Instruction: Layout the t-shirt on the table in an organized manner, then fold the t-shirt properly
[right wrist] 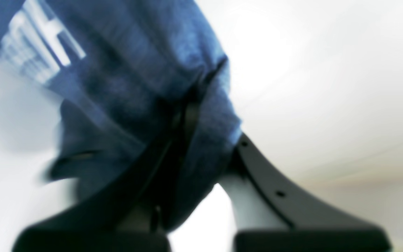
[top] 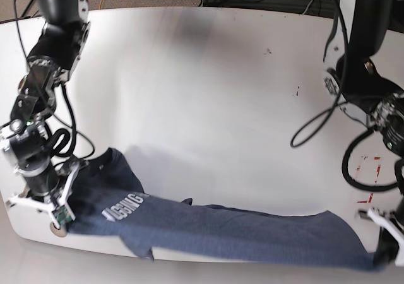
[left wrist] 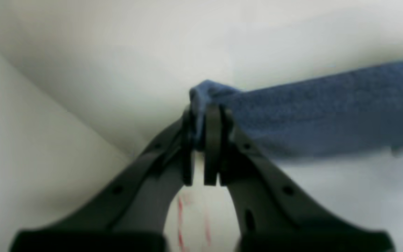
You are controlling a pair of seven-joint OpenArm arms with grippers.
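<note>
The blue t-shirt (top: 240,233) with white lettering (top: 123,209) hangs stretched along the front edge of the white table (top: 208,107), held up at both ends. In the base view my left gripper (top: 379,259) is at the front right corner, shut on the shirt's end. The left wrist view shows its fingers (left wrist: 212,140) pinching a bunched corner of the t-shirt (left wrist: 327,108) above the table (left wrist: 117,70). At the front left, my right gripper (top: 66,221) is shut on the other end. In the right wrist view the t-shirt (right wrist: 124,77) drapes over that gripper (right wrist: 201,115) and hides one finger.
A red-outlined rectangle mark (top: 369,170) lies on the table near the left arm, and shows between the left fingers as red lines (left wrist: 180,220). Black cables (top: 315,126) loop beside the left arm. Dark specks (top: 268,50) dot the far tabletop.
</note>
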